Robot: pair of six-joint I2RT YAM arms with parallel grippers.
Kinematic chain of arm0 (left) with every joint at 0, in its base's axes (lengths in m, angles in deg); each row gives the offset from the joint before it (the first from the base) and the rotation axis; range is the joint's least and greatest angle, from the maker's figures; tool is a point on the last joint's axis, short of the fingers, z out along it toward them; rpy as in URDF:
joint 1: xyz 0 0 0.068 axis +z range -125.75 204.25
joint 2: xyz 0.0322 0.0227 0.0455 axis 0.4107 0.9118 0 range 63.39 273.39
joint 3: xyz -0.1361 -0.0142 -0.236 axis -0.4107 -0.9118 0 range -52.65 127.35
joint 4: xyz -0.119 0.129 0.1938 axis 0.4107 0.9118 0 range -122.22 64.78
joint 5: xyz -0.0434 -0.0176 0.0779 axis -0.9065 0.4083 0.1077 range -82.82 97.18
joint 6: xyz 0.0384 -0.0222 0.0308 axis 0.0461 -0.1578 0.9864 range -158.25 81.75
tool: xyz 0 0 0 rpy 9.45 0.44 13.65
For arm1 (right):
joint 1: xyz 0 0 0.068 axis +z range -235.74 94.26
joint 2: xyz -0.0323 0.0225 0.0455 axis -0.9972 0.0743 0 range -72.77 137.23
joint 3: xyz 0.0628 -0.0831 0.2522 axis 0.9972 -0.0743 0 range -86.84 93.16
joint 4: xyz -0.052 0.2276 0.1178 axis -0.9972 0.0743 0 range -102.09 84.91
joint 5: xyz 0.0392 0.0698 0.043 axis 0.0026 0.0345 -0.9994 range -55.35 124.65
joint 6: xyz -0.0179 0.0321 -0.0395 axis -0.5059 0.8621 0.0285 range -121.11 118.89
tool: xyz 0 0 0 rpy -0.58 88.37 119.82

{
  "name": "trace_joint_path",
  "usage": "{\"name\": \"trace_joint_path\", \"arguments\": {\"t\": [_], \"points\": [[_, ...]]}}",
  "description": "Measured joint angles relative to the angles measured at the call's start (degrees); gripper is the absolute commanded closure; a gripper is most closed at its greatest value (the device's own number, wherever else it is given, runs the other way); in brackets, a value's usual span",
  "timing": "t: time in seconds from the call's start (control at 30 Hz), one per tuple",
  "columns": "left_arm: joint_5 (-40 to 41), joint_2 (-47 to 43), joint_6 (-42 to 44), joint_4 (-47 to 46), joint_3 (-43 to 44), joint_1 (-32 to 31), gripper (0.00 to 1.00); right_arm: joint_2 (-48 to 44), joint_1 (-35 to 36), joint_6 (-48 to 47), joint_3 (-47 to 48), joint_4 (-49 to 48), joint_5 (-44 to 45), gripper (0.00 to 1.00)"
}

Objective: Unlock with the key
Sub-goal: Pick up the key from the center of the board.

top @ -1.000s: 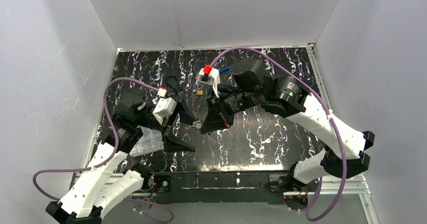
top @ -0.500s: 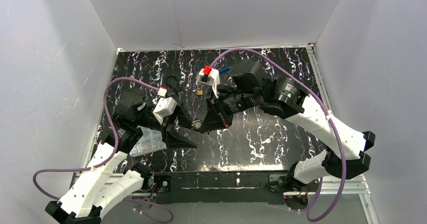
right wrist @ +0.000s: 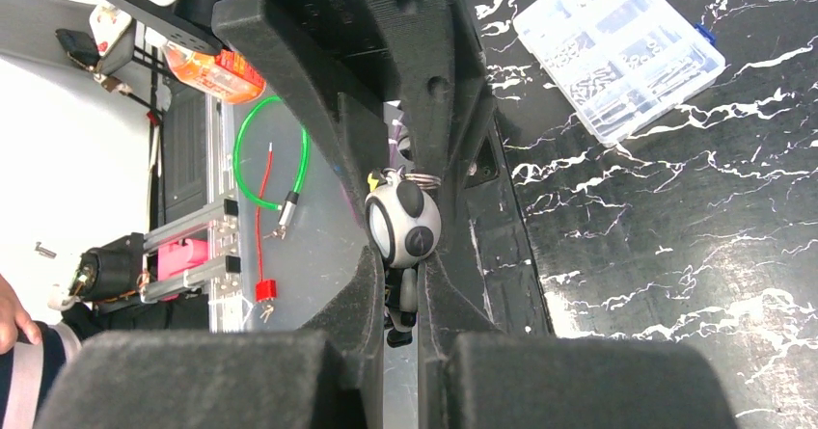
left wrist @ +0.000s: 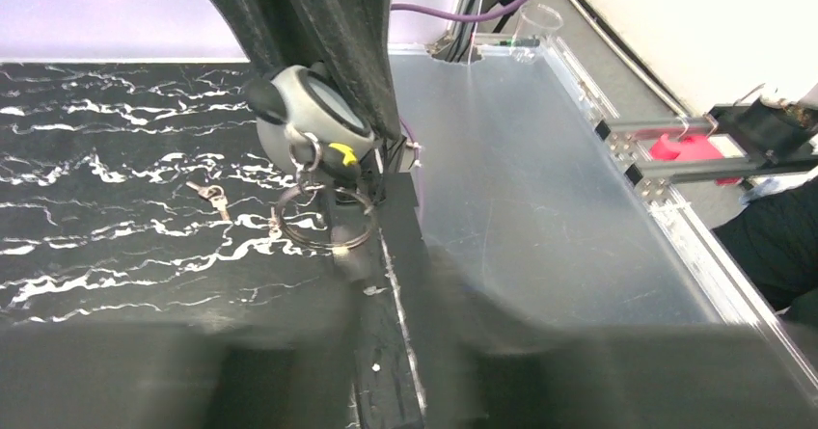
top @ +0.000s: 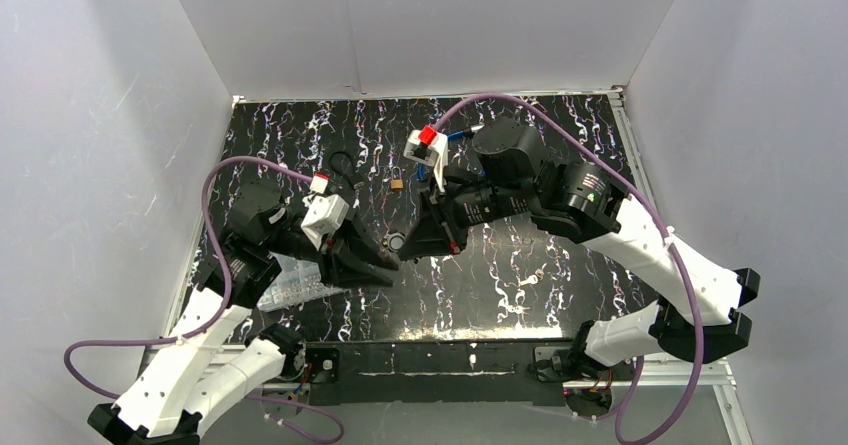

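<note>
A round grey-and-black lock (right wrist: 405, 219) hangs in the air over the middle of the table, pinched between the fingers of my right gripper (right wrist: 403, 255), which is shut on it. A metal key ring (left wrist: 323, 219) dangles from the lock (left wrist: 304, 120). My left gripper (left wrist: 362, 270) faces it from the left, its jaws still partly open at the ring's lower edge, with nothing gripped. In the top view the left gripper (top: 385, 258) and right gripper (top: 420, 240) meet tip to tip at the lock (top: 397, 238).
A small brass padlock (top: 398, 181) lies on the black marbled table behind the grippers. A clear plastic parts box (top: 292, 283) sits under the left arm. Loose small keys (top: 540, 273) lie to the right. The table's near edge (left wrist: 400, 284) runs just below the grippers.
My left gripper went from wide open to nearly closed and moved right onto the ring below the lock. The right arm lifted and shifted slightly right, still holding the lock.
</note>
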Motion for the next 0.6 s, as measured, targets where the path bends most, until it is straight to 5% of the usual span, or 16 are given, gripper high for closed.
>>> {"name": "trace_joint_path", "arguments": {"t": [0.13, 0.6], "points": [[1.49, -0.05, -0.20, -0.03, 0.29, -0.21, 1.00, -0.90, 0.00, 0.94, -2.00, -1.85, -0.07, 0.99], [6.69, -0.34, 8.77, 8.34, 2.39, -0.23, 1.00, -5.60, 0.00, 2.13, -8.04, -3.59, 2.46, 0.99]]}}
